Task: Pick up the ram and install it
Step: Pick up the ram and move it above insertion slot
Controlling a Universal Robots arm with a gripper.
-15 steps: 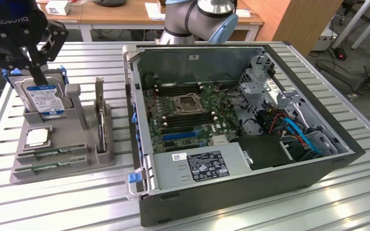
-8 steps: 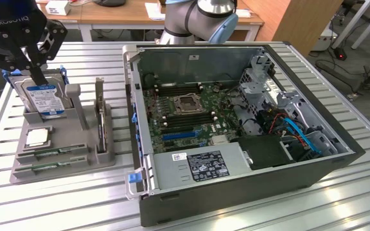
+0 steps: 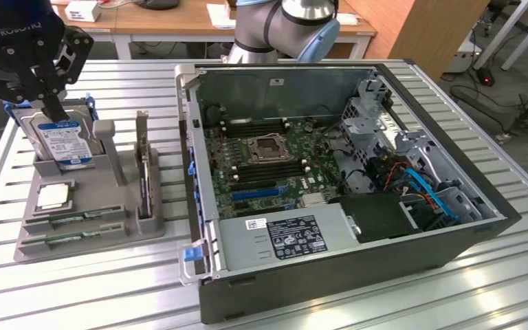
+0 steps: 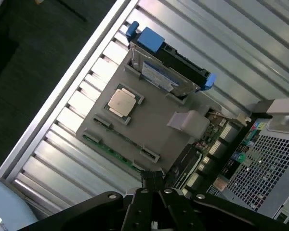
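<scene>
**Exterior view.** My gripper hangs at the exterior view's left, over the back of the grey holder, with its fingers pressed together on nothing and its tips just above the hard drive. The ram stands on its long edge in the front slot of the holder, well apart from the gripper. The open computer case stands on the surface at the exterior view's right. Its motherboard faces up, and the long slots beside the processor socket look unfilled to me.

**Status.** No step is complete. The ram is not yet picked up and not yet installed.

**Wrist view.** My gripper shows fingertips that meet, with nothing between them. The ram shows as a green edge along the holder, near the fingertips. A loose processor chip sits beyond the ram, and the hard drive stands beyond the chip.

**Comparison.**
- The exterior view gives the case interior and the height of the gripper over the holder.
- The wrist view gives the closed fingertips and the ram's edge at close range.
- Of the computer case, the wrist view gives one perforated corner.
</scene>
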